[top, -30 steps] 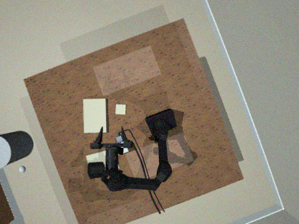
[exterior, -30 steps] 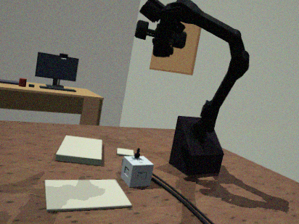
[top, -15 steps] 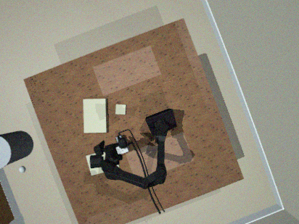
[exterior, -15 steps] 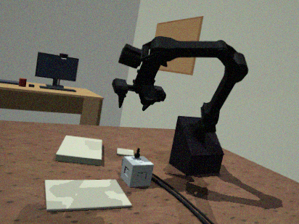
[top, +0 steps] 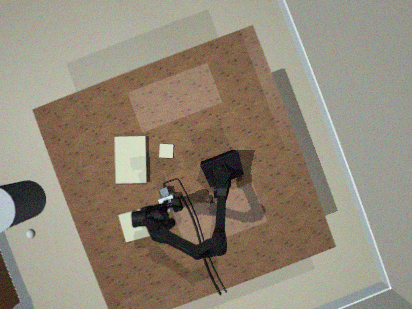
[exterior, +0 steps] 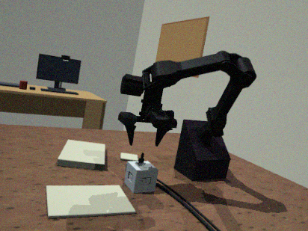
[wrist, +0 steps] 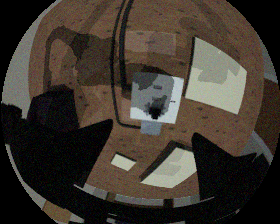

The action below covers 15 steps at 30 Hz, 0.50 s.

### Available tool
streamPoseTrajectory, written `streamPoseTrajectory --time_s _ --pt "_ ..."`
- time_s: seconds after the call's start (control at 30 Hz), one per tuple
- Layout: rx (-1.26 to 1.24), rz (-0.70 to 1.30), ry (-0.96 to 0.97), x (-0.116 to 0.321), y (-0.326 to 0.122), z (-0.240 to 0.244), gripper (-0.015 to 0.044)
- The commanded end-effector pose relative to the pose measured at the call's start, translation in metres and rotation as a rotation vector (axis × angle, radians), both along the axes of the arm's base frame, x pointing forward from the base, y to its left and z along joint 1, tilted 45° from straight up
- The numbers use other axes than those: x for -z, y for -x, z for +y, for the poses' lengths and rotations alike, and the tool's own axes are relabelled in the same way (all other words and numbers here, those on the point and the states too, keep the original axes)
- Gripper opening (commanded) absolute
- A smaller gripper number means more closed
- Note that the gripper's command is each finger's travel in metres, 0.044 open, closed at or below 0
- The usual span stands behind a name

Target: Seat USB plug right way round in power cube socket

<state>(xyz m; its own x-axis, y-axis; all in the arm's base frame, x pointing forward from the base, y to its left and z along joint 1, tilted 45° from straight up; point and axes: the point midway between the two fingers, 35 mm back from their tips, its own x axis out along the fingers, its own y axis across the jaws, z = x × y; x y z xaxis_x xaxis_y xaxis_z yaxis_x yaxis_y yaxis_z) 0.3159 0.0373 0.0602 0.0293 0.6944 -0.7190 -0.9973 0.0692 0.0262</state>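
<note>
The pale power cube (top: 166, 198) (exterior: 139, 182) (wrist: 176, 102) stands on the table with openings in its sides. The small dark plug (exterior: 141, 158) (wrist: 155, 112) stands up from the cube's top; how deep it sits and which way round it is cannot be told. My gripper (exterior: 143, 145) (wrist: 154, 130) is open and empty, pointing down, with its fingertips above the plug and to either side of it. The arm partly covers the cube in the top view.
A thick pale slab (top: 131, 166) (exterior: 85, 152), a small pale square (top: 166, 151) (exterior: 128, 156) (wrist: 123, 162) and a flat pale sheet (top: 129, 231) (exterior: 86, 199) (wrist: 215, 75) lie around the cube. Dark cables (top: 193, 214) (exterior: 187, 205) run beside it.
</note>
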Motion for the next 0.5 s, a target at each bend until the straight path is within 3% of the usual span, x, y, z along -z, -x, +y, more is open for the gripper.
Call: streamPoseTrajectory --time_s 0.0,0.47 --pt "0.004 0.002 -0.013 -0.0008 -0.0001 0.0025 0.044" --pt "0.004 0.001 -0.014 0.0066 -0.0007 0.0105 0.044"
